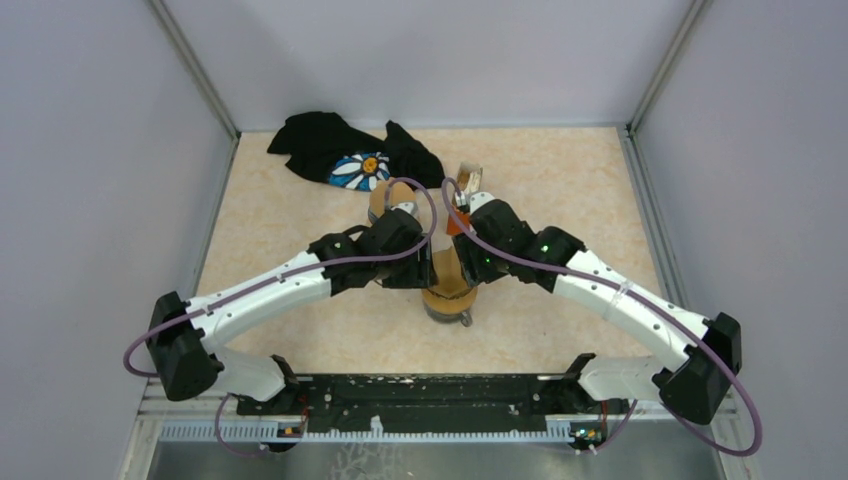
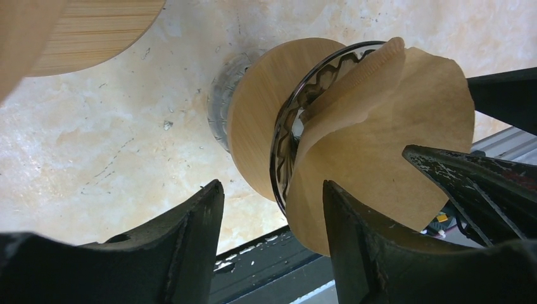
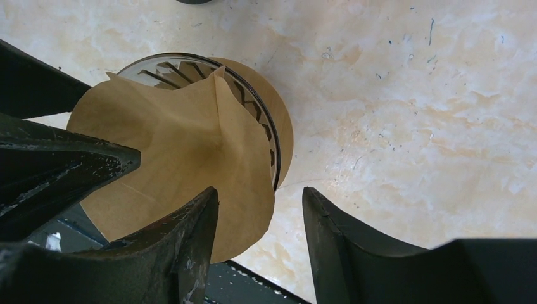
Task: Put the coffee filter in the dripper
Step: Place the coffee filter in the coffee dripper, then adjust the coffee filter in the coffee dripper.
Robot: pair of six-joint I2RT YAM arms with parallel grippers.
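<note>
One brown paper coffee filter [image 3: 171,145], cone-shaped with a folded seam, sits inside the clear glass dripper [image 3: 264,120]. The filter's wavy upper edge rises well above the ribbed glass rim. The dripper has a round light-wood collar [image 2: 256,126] below the glass and stands upright on the beige marbled table [image 1: 560,190], near the middle and just ahead of the arm bases.

Both claws hover at the filter from opposite sides. The left gripper [image 2: 272,247] has its two black fingers spread apart, with the table and the wood collar showing in the gap. One finger crosses in front of the filter's edge, and whether it touches the paper cannot be told. The right gripper [image 3: 259,247] is likewise spread, nothing pinched. Its inner finger lies in front of the filter's lower edge and its outer finger is over bare table. Each wrist view shows a finger of the other claw beside the paper.

A pale wooden round piece [image 2: 95,31] lies near the dripper. A crumpled black cloth with a white daisy print [image 1: 345,155] lies well apart at the far edge.
</note>
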